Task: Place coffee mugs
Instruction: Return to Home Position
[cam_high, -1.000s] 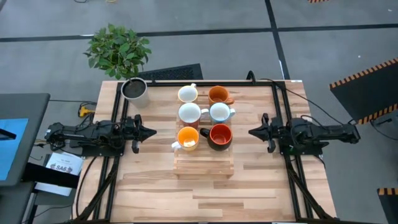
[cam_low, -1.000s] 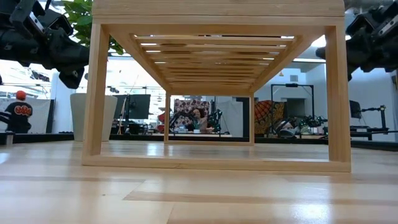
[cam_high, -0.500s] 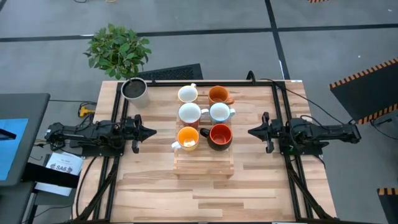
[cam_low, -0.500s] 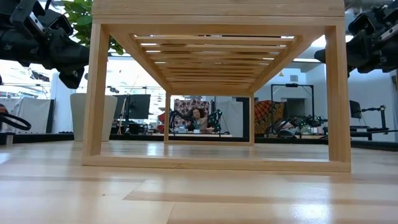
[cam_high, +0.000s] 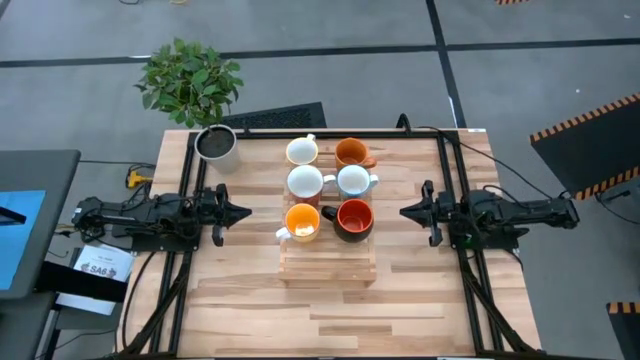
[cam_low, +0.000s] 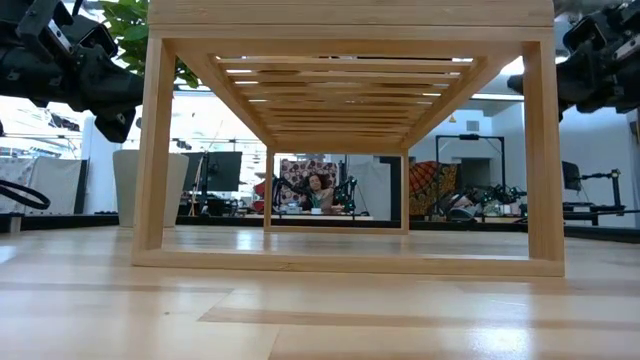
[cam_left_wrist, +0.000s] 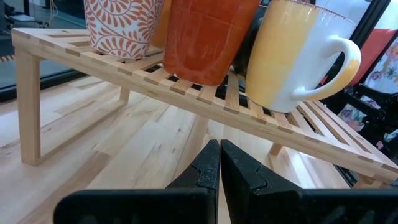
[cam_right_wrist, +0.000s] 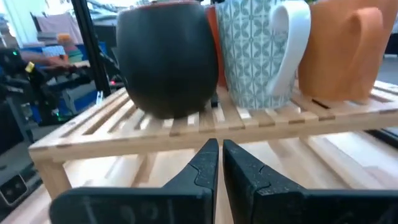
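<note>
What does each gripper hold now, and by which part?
Nothing is held. The left gripper and the right gripper are shut and empty, beside the shelf.

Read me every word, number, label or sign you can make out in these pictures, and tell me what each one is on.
"SA6": on the white paper label lying left of the light wooden plank table; the finer print beneath it is too small to read.
Six coffee mugs on the slatted wooden rack: patterns only, no words.
Orange-and-black hazard stripes on the floor: no words.
</note>
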